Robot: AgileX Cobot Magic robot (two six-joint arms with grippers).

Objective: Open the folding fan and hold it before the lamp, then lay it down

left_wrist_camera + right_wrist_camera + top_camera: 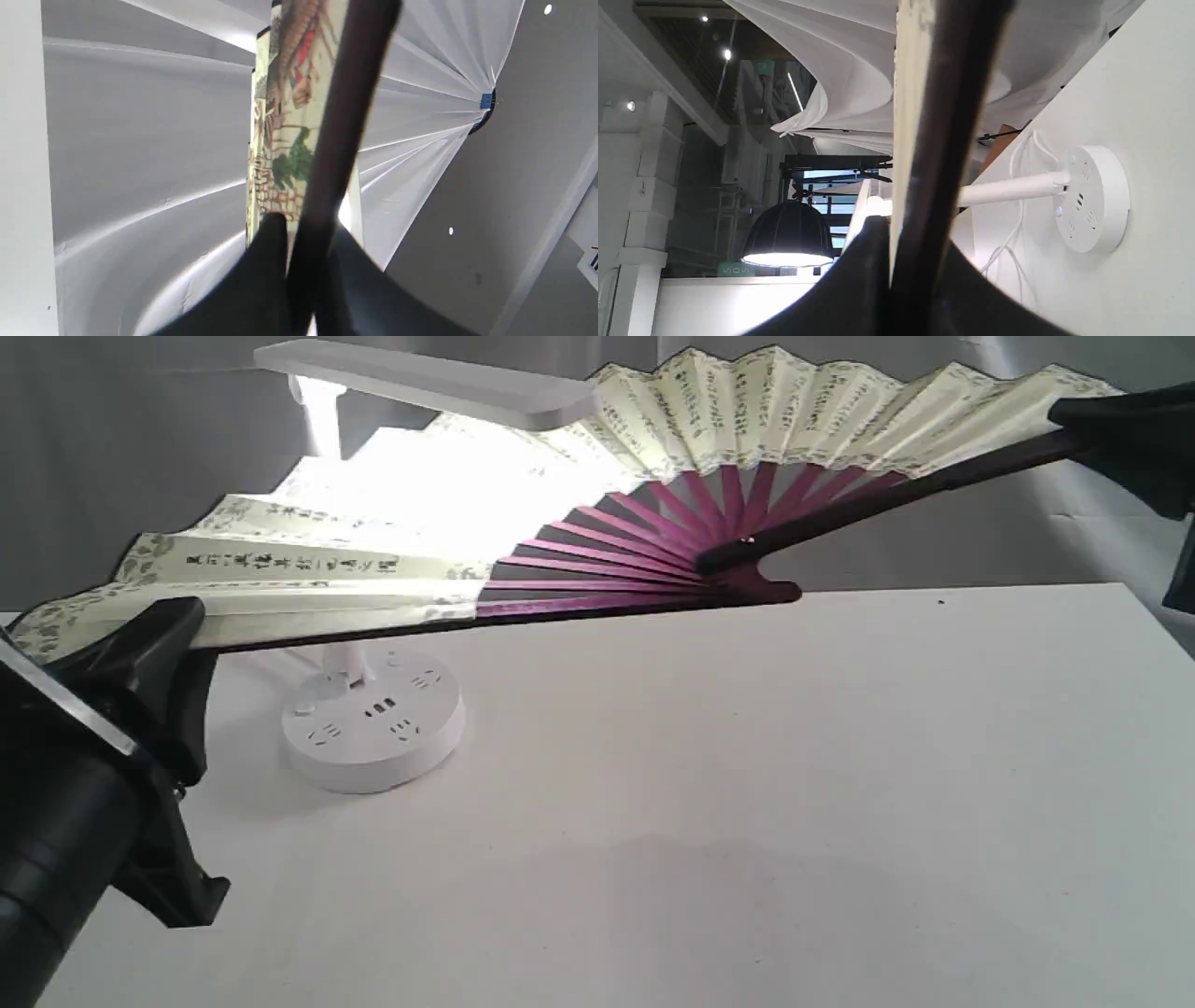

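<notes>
Spanning both arms, fan (747, 420) hangs open over table (747, 803), under the head of lamp (373, 719). Left gripper (177, 625) clenches its lower guard, right gripper (1088, 425) its higher one. The pivot sits nearest the table.

White table (747, 756); lamp (373, 719) stands on it, round base toward left.
</notes>
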